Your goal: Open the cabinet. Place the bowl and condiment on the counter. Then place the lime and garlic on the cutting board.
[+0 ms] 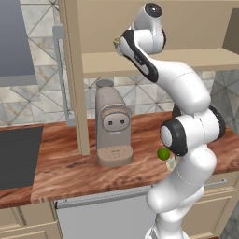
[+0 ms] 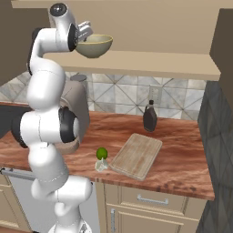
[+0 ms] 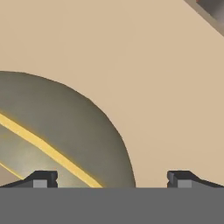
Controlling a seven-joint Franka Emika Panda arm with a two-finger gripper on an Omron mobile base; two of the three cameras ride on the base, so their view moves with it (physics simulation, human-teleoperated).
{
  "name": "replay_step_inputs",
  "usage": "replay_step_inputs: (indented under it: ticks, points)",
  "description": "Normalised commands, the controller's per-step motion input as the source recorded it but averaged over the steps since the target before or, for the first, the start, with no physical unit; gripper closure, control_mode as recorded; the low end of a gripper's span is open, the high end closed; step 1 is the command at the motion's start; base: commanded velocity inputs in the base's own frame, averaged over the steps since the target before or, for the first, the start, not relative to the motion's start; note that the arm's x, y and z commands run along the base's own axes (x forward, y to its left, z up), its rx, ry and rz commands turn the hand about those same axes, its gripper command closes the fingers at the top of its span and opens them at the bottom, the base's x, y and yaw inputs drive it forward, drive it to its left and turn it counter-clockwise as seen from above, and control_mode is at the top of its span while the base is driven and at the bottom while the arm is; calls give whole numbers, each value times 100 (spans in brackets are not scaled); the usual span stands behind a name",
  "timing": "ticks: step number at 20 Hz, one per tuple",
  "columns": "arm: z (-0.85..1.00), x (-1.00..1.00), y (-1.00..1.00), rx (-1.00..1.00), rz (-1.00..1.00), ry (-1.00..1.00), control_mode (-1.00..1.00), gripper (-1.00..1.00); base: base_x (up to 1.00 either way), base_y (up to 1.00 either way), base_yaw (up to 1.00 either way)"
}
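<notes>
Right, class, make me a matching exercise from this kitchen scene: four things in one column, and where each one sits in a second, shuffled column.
Things:
1. round olive-beige bowl
2. small dark brown-black bottle
3. small bright green lime
4. beige coffee machine

Places:
A. on the reddish-brown wooden counter, beside the light tan cutting board
B. on the open cabinet's shelf, at the robot's hand
C. on the counter near the tiled wall, behind the cutting board
D. on the counter under the cabinet

Pairs: 1-B, 2-C, 3-A, 4-D
</notes>
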Motion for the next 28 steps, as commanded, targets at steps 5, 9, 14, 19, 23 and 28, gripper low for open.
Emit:
replay_step_inputs:
  ticks: [5, 9, 14, 19, 23, 28]
  points:
    - [0, 15, -28, -9, 12, 0, -100, -100, 0, 0, 0]
    - [0, 17, -29, -11, 12, 0, -100, -100, 0, 0, 0]
    - [0, 10, -31, -12, 12, 0, -100, -100, 0, 0, 0]
    - [0, 9, -35, -11, 13, 0, -100, -100, 0, 0, 0]
    - [0, 3, -40, -4, 10, 1, -100, -100, 0, 0, 0]
    - [-9, 0, -49, 0, 5, 17, -100, 100, 0, 0, 0]
